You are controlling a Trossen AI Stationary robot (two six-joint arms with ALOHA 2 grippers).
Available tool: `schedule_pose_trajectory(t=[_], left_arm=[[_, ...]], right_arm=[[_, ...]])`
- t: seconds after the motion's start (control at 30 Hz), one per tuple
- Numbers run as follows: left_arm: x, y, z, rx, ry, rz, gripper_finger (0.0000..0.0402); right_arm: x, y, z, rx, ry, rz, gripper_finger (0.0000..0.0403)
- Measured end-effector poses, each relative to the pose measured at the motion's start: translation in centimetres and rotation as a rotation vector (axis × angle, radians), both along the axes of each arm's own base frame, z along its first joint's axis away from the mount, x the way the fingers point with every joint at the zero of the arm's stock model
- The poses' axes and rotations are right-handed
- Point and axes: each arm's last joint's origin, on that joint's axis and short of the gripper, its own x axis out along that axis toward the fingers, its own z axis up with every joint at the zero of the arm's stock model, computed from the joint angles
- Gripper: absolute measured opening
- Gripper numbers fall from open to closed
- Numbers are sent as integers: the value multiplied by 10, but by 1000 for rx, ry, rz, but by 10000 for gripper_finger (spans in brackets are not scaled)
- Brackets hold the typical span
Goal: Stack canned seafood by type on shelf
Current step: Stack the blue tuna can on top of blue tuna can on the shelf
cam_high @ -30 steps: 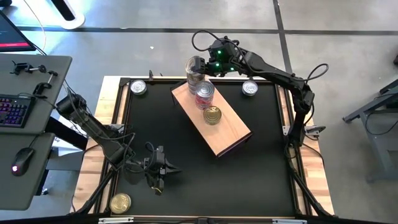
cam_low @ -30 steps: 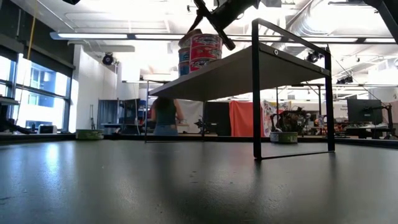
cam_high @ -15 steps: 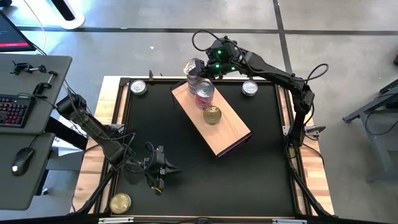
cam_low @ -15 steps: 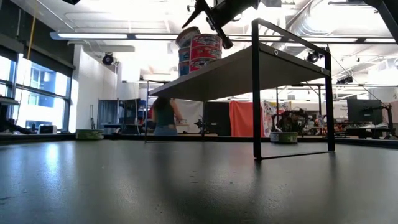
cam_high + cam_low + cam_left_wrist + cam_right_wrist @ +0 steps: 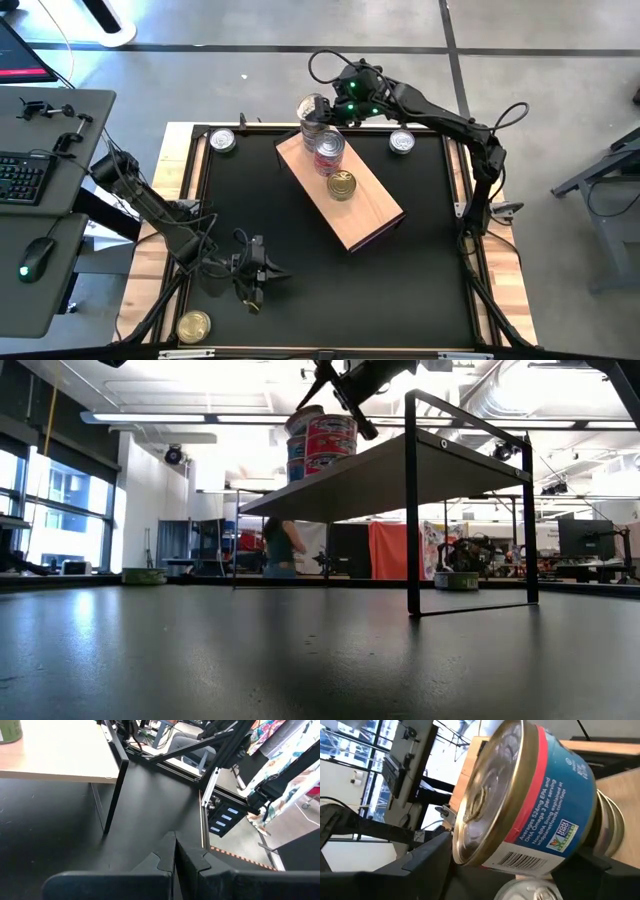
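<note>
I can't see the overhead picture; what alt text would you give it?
Right pincer, open, at the top can of a stack on the wooden shelf beside two more stacks. Left pincer, shut, waits at the black table's near-left corner; three loose cans lie around.

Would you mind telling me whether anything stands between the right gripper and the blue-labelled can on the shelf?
Nothing visible does: the right gripper is open around the top blue-labelled can, on its stack at the shelf's far end.

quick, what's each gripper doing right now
left gripper: shut, empty, low over the near-left table.
right gripper: jaws wide around the top blue can of a stack on the shelf; grip or release cannot be told.
</note>
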Motion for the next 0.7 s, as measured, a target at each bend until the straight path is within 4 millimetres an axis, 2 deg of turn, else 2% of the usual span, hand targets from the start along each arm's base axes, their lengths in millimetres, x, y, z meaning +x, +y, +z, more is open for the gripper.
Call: schedule_pose_trajectory(t=[0.33,0.7], left_arm=[[0,0,0,0,0,-1,0],[0,0,0,-13,0,4,0]], right_arm=[[3,10,0,2,8,52,296],[0,9,-2,26,32,52,296]])
